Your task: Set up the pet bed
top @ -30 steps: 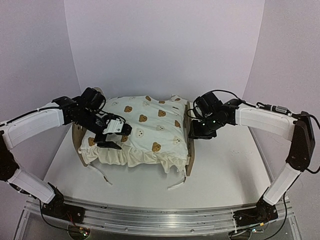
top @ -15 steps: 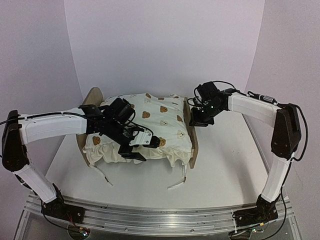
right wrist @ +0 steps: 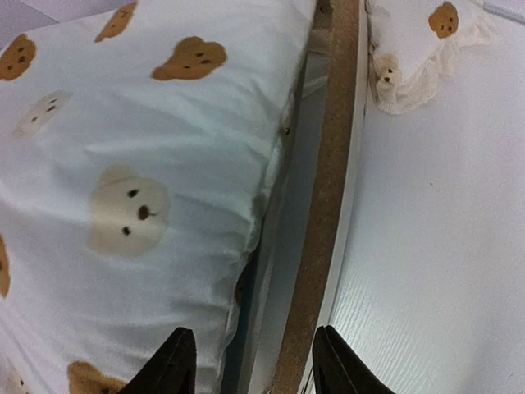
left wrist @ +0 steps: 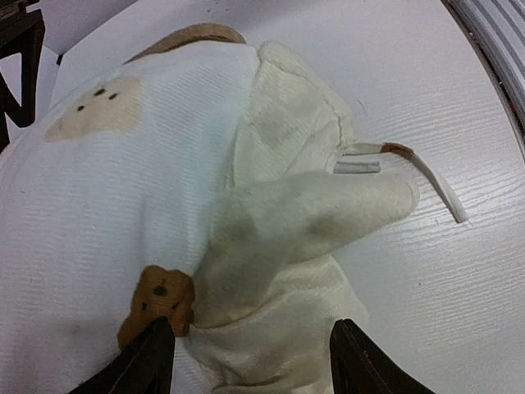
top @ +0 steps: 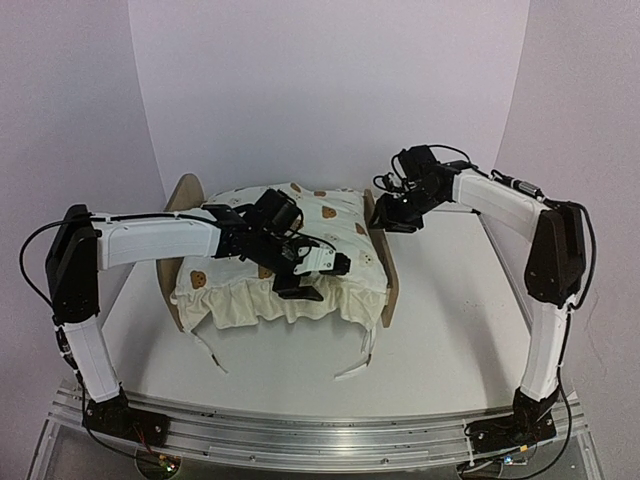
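Covering pet bed (top: 186, 193), ruffled bedding (left wrist: 98, 205) under released left gripper (left wrist: 250, 361); right gripper (right wrist: 250, 361) released above footboard (right wrist: 332, 164)

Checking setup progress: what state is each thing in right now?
Light-wood pet bed frame: upright, covered by bedding.
Cream bear-print ruffled bedding: spread on the frame, ties loose.
Bedding's ruffled back corner: hanging outside the frame.
Left end effector: open, over the bedding's corner.
Right end effector: open, over the frame's end board.
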You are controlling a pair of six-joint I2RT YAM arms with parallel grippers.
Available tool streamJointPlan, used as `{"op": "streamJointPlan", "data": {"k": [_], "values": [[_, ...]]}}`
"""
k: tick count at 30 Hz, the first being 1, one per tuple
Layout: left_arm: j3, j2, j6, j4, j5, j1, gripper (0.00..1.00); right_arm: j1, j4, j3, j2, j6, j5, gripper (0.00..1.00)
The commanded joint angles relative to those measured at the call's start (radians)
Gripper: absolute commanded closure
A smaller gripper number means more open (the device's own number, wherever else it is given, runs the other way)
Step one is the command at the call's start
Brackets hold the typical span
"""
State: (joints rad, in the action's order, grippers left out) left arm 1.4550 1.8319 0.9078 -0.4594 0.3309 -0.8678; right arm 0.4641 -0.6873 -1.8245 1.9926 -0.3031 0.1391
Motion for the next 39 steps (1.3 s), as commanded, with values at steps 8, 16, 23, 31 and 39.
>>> {"op": "streamJointPlan", "data": {"k": [8,16,23,31,39], "values": [[0.137,0.131,-0.065,-0.165,0.068,0.027,0.38,-0.009,-0.002,0.362,-0.377,0.043,-0.05,0.48],[0.158,0.206,-0.088,-0.162,-0.01,0.026,0.44,-0.008,0.018,0.559,-0.536,0.007,0.082,0.5],[0.127,0.215,-0.083,-0.139,-0.056,0.026,0.63,0.077,0.283,0.898,-0.762,-0.155,0.048,0.59],[0.149,0.203,-0.139,-0.176,-0.029,0.023,1.0,0.397,0.673,1.193,-0.74,-0.308,-0.351,0.62],[0.276,0.19,-0.29,-0.194,0.049,0.022,1.0,0.539,0.92,1.239,-0.569,-0.41,-0.656,0.55]]}}
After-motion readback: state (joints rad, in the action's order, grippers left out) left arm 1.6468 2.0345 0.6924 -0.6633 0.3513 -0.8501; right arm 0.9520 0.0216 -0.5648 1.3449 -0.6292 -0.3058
